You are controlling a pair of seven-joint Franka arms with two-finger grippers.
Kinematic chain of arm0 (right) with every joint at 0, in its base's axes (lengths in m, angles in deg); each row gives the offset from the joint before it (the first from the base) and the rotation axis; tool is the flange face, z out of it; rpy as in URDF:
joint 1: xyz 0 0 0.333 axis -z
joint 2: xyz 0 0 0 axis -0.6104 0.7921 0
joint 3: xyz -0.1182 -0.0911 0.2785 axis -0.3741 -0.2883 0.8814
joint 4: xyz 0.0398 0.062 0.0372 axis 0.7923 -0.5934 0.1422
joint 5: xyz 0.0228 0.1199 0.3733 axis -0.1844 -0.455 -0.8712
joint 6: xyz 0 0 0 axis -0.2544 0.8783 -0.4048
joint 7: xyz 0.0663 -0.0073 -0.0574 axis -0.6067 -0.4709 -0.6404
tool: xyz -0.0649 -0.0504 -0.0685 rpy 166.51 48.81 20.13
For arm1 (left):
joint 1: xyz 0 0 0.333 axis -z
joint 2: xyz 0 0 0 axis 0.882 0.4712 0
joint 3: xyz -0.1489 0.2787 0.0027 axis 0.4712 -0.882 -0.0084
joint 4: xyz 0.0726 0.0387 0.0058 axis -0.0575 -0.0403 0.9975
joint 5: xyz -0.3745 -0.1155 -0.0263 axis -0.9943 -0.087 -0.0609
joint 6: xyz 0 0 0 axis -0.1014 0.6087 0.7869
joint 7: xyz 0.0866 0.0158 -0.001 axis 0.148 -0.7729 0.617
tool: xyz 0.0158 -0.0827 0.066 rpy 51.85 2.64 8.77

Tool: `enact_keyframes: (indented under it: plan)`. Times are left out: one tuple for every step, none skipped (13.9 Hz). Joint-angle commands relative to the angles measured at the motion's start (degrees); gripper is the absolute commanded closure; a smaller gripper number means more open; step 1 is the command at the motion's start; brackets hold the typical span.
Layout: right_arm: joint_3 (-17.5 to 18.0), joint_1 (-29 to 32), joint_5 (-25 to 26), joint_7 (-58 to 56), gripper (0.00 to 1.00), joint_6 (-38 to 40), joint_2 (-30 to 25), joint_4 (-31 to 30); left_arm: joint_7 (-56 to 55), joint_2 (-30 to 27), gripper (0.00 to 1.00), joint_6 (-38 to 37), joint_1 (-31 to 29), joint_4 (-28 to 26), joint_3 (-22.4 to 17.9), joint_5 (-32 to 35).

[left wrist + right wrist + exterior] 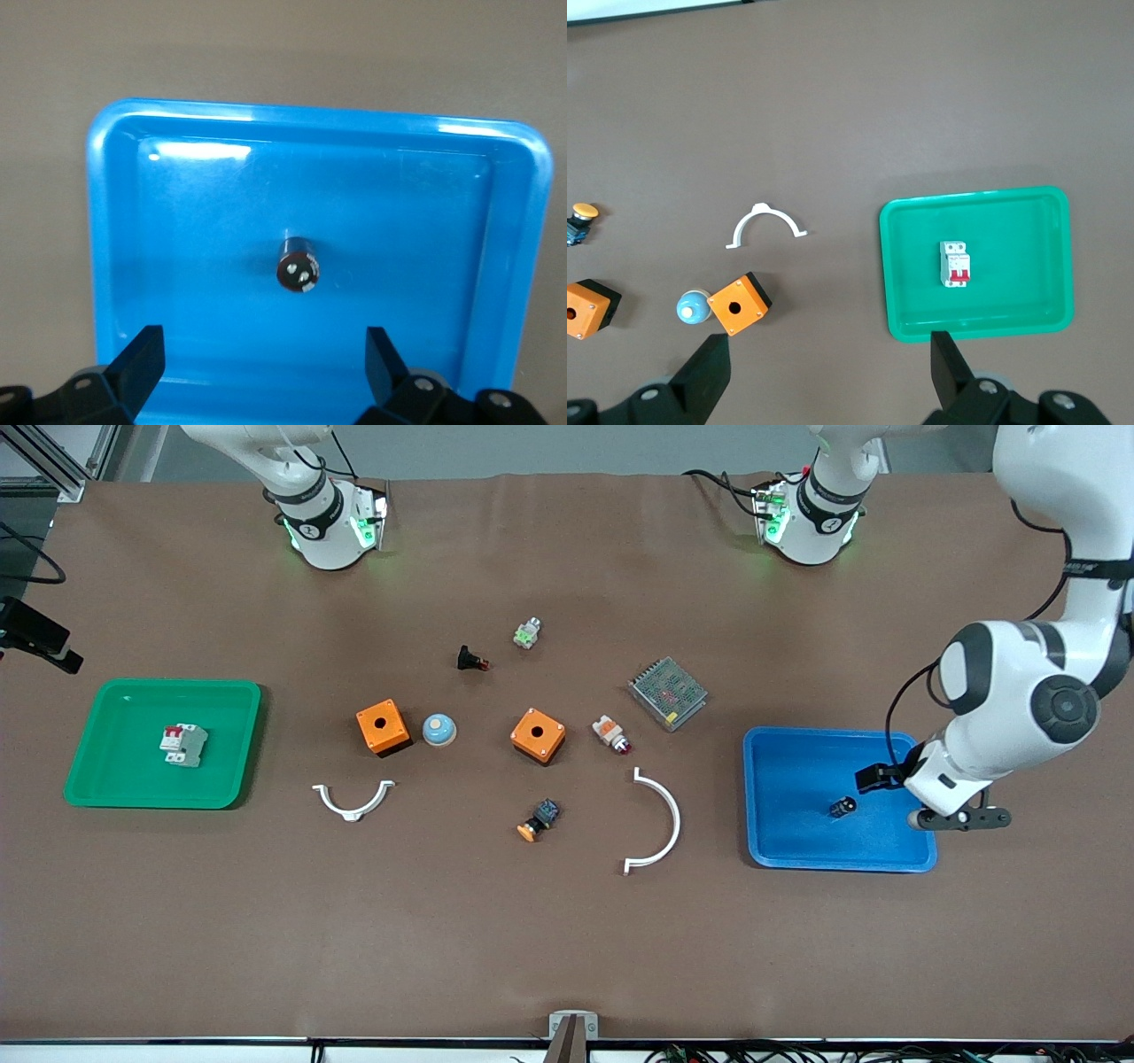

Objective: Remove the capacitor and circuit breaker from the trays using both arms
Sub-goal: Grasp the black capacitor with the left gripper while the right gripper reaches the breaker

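The capacitor (842,807), a tiny black cylinder with a silvery end, lies in the blue tray (842,863) at the left arm's end. My left gripper (890,784) hovers over that tray's outer end, open and empty. The left wrist view shows the capacitor (299,264) apart from the spread gripper (266,354), in the tray (310,111). The breaker (182,744), light grey with red levers, lies in the green tray (159,686) at the right arm's end. My right gripper (831,363) is open and empty, high over the table, partly in the front view, at its left edge. Its view shows the breaker (955,264) in the green tray (974,197).
Between the trays lie two orange boxes (383,726) (538,735), a blue dome (438,730), two white curved brackets (353,799) (660,824), a mesh-covered metal unit (668,693), a black push-button (471,660), a white-orange indicator (610,732) and an orange-capped switch (539,821).
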Motion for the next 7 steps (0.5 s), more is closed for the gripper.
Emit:
enact_keyframes:
  plan:
    - [0.21, 2.05, -0.04, -0.71, 0.00, 3.34, 1.80, 1.26, 0.45, 3.07, 0.06, 5.51, -0.05, -0.71, 0.26, 0.93]
    - [0.21, 2.75, 0.05, -0.71, 0.00, 3.26, 3.20, 1.25, 0.01, 4.22, 0.12, 7.01, 0.13, -0.71, 0.26, 0.93]
    - [0.21, 3.71, 0.05, -0.80, 0.00, 3.17, 4.87, 1.17, -0.17, 5.45, 0.16, 8.68, 0.39, -0.71, 0.35, 0.93]
    - [0.21, 4.77, 0.57, -0.89, 0.00, 3.09, 6.63, 1.17, -0.17, 6.50, 0.20, 10.00, 0.39, -0.71, 0.44, 0.93]
    - [0.21, 5.47, 2.14, -0.98, 0.00, 3.00, 8.91, 1.08, -0.17, 7.56, 0.24, 11.49, 0.22, -0.71, 0.44, 0.93]
    - [0.21, 5.83, 4.07, -1.24, 0.00, 2.82, 10.93, 0.99, -0.17, 8.44, 0.27, 12.38, 0.04, -0.71, 0.44, 0.93]
    - [0.21, 6.79, 4.96, -2.37, 0.00, 2.39, 12.78, 0.82, -0.17, 8.97, 0.32, 12.82, 0.13, -0.62, 0.44, 0.93]
